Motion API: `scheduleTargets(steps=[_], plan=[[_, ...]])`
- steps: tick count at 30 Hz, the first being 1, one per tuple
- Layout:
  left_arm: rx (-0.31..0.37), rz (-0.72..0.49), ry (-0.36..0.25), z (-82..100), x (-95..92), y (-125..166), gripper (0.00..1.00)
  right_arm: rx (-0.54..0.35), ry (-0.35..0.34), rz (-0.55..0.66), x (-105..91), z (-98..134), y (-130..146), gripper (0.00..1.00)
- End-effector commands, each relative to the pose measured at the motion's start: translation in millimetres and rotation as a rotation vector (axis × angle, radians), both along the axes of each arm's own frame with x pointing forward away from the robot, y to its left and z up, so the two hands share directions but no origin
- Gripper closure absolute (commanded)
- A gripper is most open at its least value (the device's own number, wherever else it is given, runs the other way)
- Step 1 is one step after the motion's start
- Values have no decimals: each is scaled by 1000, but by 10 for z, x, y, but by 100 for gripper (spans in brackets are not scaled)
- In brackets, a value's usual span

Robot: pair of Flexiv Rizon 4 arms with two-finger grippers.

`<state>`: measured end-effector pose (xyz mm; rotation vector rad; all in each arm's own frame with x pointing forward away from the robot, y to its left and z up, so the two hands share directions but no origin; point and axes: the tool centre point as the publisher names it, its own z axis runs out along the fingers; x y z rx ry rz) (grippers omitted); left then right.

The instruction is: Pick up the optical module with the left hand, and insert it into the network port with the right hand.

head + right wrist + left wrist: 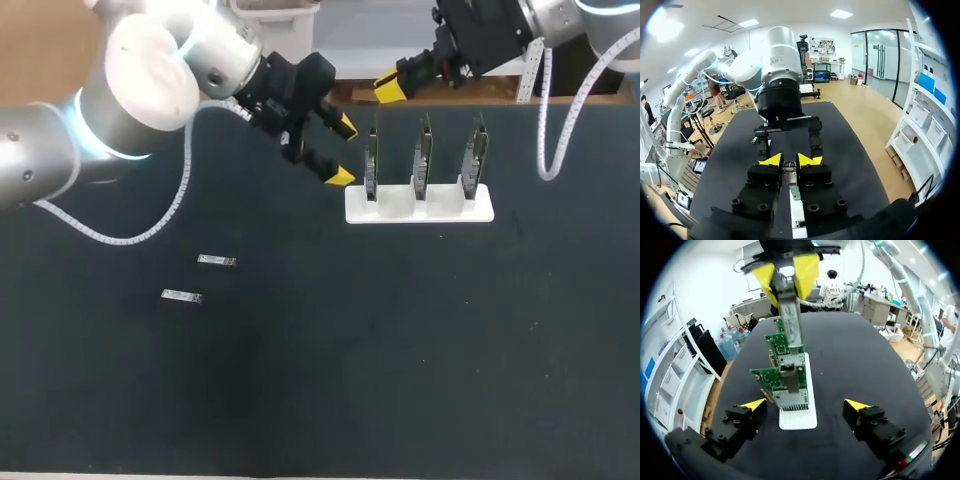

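2 optical modules (216, 261) lie left of the stand (482, 211) (3 boards (424, 150) upright in it).

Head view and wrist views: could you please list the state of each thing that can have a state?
left gripper: open, empty, beside the leftmost board.
right gripper: shut on an optical module.
held optical module: gripped, pointing toward the boards.
loose optical modules: lying flat on the table, away from both grippers.
circuit boards: three, upright in the white holder.

Half-hidden optical module (788, 174) in right tool (790, 161)
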<state>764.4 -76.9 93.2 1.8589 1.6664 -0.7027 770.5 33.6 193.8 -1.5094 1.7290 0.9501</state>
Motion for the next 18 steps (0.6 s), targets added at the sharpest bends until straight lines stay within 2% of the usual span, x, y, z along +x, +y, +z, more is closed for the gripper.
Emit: scheduleTargets(steps=[1,18], plan=[[4,-2,-1,22,20,-31,0,-2,-5,-4,-35,15,-1,100],[8,3,6,5,-13,-17,0,-4,-3,-11,-90,4,0,100]])
